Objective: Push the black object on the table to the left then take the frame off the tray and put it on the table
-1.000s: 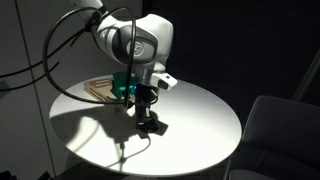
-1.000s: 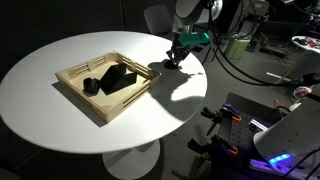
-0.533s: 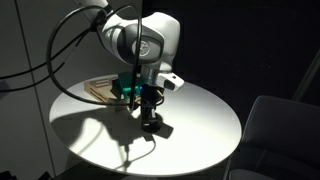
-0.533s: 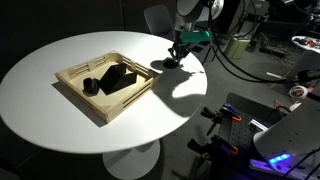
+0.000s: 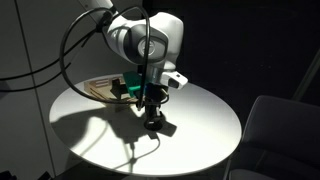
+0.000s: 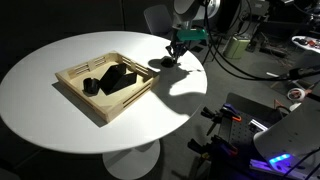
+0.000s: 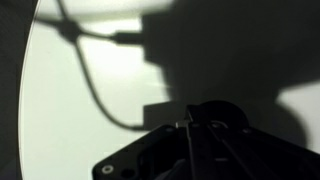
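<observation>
1. The gripper (image 5: 151,116) hung straight down from the arm at the middle of an exterior view, its tip low over the table (image 5: 205,120).
2. Its jaws were shut, though both exterior views show them small and dark, and the wrist view shows them as black bulk along its bottom edge.
3. The black object (image 5: 159,128) was right at the gripper's tip in that picture. I could not tell whether the two touched.
4. In an exterior view from the opposite side, the same lump (image 6: 162,65) showed as a dark spot just lower left of the gripper, right of the upper centre of the frame, near the tray's right corner.
5. The tray (image 6: 78,100) lay left of centre in that picture, turned corner-on.
6. The frame (image 6: 120,78) lay inside the tray, toward its right half.
7. A small black cylinder (image 6: 90,86) stood in the tray just left of the frame.
8. The wrist view showed bare white table at the left, crossed by a cable's curved shadow, with heavy shadow over the right side
</observation>
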### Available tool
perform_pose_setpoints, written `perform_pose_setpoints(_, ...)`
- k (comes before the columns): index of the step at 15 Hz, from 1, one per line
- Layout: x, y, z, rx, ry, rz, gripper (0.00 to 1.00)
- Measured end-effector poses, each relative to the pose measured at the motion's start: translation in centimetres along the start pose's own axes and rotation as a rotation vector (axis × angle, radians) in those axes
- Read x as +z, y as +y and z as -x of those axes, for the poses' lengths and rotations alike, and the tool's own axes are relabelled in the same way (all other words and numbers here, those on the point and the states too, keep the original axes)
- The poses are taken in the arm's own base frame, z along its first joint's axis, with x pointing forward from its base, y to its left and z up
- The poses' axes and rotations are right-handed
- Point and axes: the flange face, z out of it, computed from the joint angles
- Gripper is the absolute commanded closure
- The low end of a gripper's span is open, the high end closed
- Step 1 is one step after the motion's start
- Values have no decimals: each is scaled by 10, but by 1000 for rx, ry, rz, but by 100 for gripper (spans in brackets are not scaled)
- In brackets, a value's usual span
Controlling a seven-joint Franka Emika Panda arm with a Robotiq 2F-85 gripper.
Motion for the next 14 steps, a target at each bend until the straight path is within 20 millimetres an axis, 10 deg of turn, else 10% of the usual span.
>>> perform_pose_setpoints(14,-2,-22,-25,-21,1,10,99)
